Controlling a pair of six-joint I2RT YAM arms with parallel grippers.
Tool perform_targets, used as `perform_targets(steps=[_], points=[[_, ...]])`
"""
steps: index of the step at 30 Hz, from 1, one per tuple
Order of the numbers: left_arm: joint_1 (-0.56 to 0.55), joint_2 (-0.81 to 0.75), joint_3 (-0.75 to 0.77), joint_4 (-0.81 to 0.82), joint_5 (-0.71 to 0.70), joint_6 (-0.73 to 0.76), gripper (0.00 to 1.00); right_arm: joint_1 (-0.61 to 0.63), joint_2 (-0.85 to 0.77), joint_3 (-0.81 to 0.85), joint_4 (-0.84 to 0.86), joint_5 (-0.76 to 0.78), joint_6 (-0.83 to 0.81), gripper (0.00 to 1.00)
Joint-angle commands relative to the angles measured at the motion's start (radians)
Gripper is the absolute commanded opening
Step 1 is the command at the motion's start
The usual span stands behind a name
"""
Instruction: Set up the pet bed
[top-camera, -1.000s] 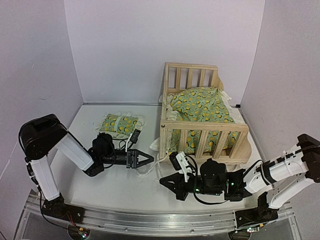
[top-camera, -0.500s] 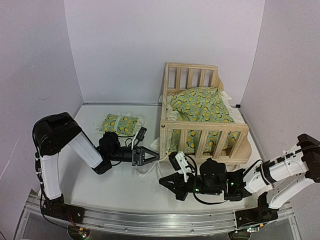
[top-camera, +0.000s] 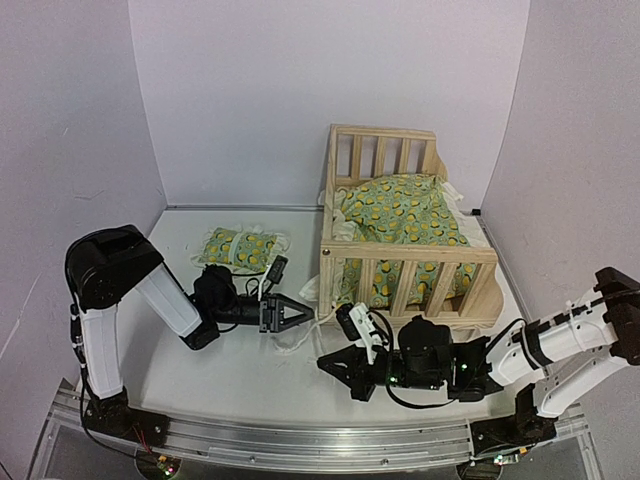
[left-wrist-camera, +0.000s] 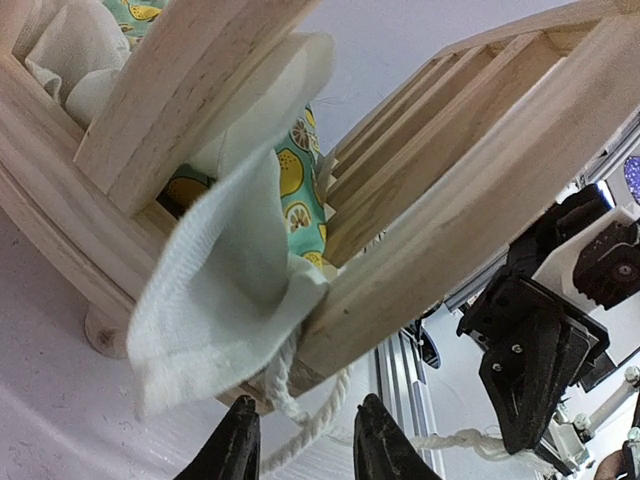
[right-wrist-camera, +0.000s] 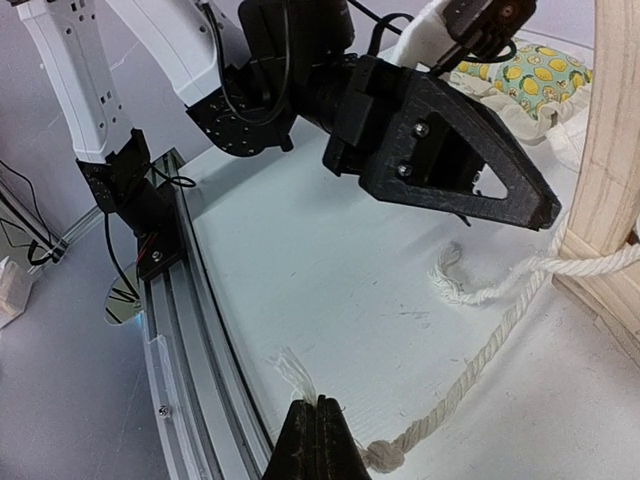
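Left claw (top-camera: 303, 318) sits low over the worktop (top-camera: 230, 375), nose pointing to 3 o'clock, right up against the near-left corner post of the pet bed (top-camera: 410, 254). Its fingers (left-wrist-camera: 238, 448) stand a little apart, and a strand of white rope (right-wrist-camera: 488, 340) runs between the tips, loose from what the wrist view shows. Crowding the claw dead ahead are the post, the slats and a flap of cream ruffle (left-wrist-camera: 220, 300) spilling out through them.

The bed itself sits at 2 o'clock on the worktop, with the green-yellow cushion (top-camera: 400, 212) bunched up inside. The small pillow (top-camera: 240, 247) is outside at 10 o'clock, well apart from the frame.

Right claw (top-camera: 325, 363) lies along the bed's front, pointing to 9 o'clock. Its fingers are pressed together, down at the rope beside its knot (right-wrist-camera: 382, 455). Whether they nip the cord, can't tell.
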Motion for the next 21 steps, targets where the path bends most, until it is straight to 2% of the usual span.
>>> perform_targets(steps=[1,7,13,16,21], points=[[0.003,0.059,0.084,0.051,0.042,-0.012,0.32,-0.001,-0.023,0.049,0.022,-0.009,-0.007,0.0],[0.003,0.081,0.128,0.057,0.07,-0.008,0.27,0.0,-0.026,0.05,0.019,-0.007,-0.007,0.0],[0.002,0.067,0.125,0.066,0.063,-0.03,0.07,-0.001,-0.033,0.051,0.013,0.014,-0.001,0.0],[0.002,0.024,0.088,0.066,0.044,-0.019,0.01,0.0,-0.046,0.048,0.012,0.079,0.018,0.0],[0.002,-0.095,0.016,0.052,0.003,-0.025,0.0,-0.001,-0.055,0.068,0.021,0.242,0.009,0.0]])
